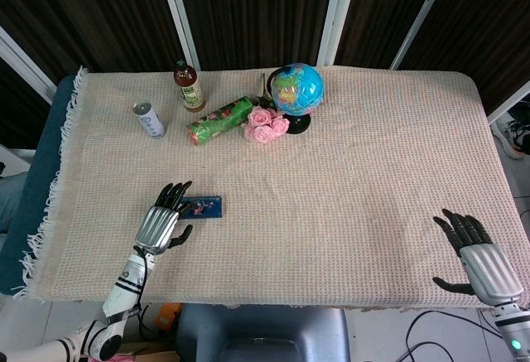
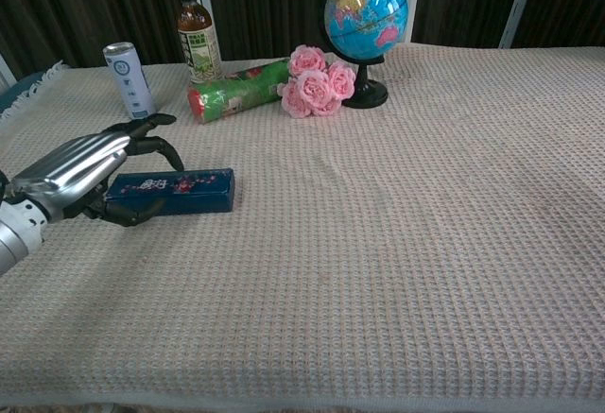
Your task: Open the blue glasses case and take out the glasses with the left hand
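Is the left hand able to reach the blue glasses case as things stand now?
Probably yes. The left hand already hangs over the left end of the blue glasses case, fingers spread, and nothing lies between them. The case looks closed.

The left hand (image 1: pixel 163 224) hides the left end of the blue glasses case (image 1: pixel 204 207)
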{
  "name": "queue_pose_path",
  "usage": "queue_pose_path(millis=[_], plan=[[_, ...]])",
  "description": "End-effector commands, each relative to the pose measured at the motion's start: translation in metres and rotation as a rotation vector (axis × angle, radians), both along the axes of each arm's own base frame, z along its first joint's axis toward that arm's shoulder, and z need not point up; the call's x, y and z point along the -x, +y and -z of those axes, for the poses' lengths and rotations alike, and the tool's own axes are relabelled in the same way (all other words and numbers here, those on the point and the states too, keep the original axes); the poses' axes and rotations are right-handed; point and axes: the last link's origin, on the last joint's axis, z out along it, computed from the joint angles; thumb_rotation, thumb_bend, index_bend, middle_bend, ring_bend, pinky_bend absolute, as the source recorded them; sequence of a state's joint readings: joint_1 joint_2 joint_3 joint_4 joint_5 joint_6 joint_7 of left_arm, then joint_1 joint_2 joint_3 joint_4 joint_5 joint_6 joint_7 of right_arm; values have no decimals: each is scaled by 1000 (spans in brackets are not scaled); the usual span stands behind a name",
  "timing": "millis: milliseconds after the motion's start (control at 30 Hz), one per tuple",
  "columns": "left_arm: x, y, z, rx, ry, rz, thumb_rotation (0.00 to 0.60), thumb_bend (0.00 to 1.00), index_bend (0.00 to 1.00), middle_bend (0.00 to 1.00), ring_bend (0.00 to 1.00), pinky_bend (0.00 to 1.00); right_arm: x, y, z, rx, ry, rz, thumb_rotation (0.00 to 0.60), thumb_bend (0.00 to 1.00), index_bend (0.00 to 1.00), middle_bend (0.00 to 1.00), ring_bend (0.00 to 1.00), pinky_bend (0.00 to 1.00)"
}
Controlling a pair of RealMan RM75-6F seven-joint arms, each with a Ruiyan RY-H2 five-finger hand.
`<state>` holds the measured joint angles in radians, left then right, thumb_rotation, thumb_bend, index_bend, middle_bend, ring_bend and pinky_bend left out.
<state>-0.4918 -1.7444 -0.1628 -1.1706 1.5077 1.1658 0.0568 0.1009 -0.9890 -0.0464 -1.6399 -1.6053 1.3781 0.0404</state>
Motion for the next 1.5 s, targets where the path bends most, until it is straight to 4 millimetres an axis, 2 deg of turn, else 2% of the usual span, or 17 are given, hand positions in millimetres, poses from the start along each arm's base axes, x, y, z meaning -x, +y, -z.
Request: queue_pose_path(millis=[33,333,833,1500], plan=[[-3,10,9,4,-1,-21,600,357,360,0,0,0,0,-1,-1,4,0,1,600,2,0,0,0,0],[0,19,21,-1,24,-52,600,343,385,0,0,0,2,-1,-3,14,2,10,600,2,0,0,0,0],[-2,25,23,-5,-7,-55,600,344,473,18,0,0,2,-2,-4,22,8,14,600,3,0,0,0,0],[-2,32,24,-11,31,-61,600,349,516,21,0,0,3,-1,-5,18,4,17,600,2,0,0,0,0]])
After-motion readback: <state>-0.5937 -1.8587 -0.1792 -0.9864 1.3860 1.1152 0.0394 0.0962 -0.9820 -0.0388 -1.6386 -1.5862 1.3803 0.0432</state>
